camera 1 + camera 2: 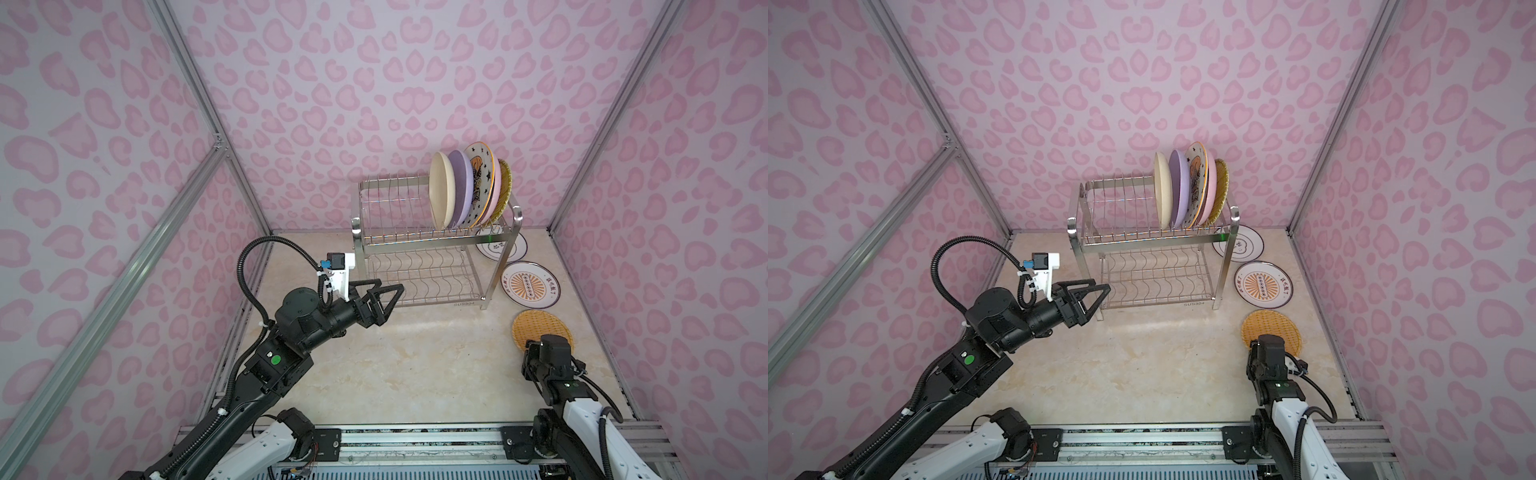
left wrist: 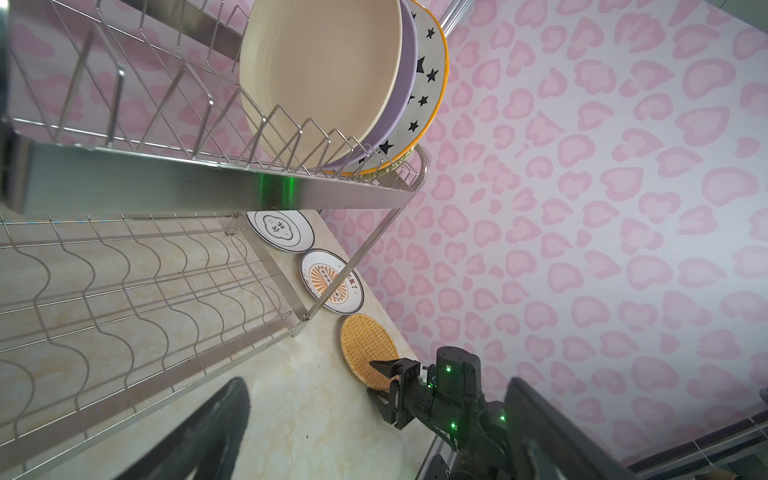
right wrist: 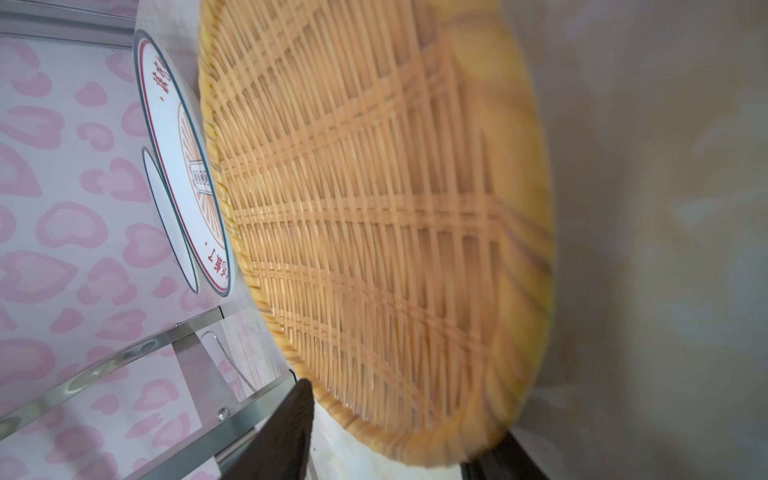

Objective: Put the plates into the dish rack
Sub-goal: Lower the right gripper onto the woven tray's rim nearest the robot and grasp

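R gripper [image 2: 374, 377] nearest, at the near rim of the wicker plate [image 1: 536, 328], which lies flat, face up, by the R wall. One finger sits either side of the rim, can't tell if they pinch it. L gripper [image 1: 386, 296] spread wide, empty, pointing at the dish rack [image 1: 419, 246] lower tier. Further back: sunburst printed plate [image 1: 530, 284], then second printed plate [image 1: 505, 249], both flat, row running near-far. Rack's long axis goes L-R. Top tier, R end, five on edge, faces leftward: cream plate [image 1: 440, 191], lilac plate [image 1: 463, 187], star-patterned plate [image 1: 480, 166], pink plate [image 1: 494, 187], racked wicker plate [image 1: 505, 183].
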You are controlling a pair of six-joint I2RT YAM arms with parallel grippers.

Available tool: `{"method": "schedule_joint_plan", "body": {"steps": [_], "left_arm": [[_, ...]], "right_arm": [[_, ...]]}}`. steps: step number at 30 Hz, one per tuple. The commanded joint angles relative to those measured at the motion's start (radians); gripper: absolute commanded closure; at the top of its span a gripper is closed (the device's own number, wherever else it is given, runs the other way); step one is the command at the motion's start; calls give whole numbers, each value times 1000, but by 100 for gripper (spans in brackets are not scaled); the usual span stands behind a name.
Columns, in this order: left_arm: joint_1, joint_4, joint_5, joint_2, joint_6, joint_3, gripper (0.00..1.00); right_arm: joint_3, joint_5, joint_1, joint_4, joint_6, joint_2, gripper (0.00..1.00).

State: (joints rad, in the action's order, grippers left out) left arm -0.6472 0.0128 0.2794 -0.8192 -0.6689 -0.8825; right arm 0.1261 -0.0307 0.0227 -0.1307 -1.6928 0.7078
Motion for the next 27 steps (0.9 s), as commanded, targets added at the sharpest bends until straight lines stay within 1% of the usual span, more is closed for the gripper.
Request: {"method": "schedule_joint_plan", "body": {"steps": [1,3,6,8,12,15,19,22,27], "left_arm": [[1,8,-9,2,12,9,3],[1,14,-15,6,12,18,3],[1,18,-30,19,6,32,3],[1,22,-38,27,4,40,3],[1,32,-52,37,-1,43,3],[1,38,-57,39,-6,45,3],[2,41,-63,36,-9,44,3],[1,41,-65,29,-12,41,3],[1,44,-56,12,-14,31,3]], "right_arm": [[-17,-31,9,35,-3,14,51],[-17,-28,9,43,8,28,53],[-31,-31,9,60,10,32,62],[-33,-35,9,62,17,32,65],[-33,-42,9,57,31,9,80],[-31,-59,9,22,51,-36,87],[-18,-77,9,-55,82,-118,93],[-21,-75,11,-99,97,-177,100],[10,-66,10,-193,161,-276,100]]}}
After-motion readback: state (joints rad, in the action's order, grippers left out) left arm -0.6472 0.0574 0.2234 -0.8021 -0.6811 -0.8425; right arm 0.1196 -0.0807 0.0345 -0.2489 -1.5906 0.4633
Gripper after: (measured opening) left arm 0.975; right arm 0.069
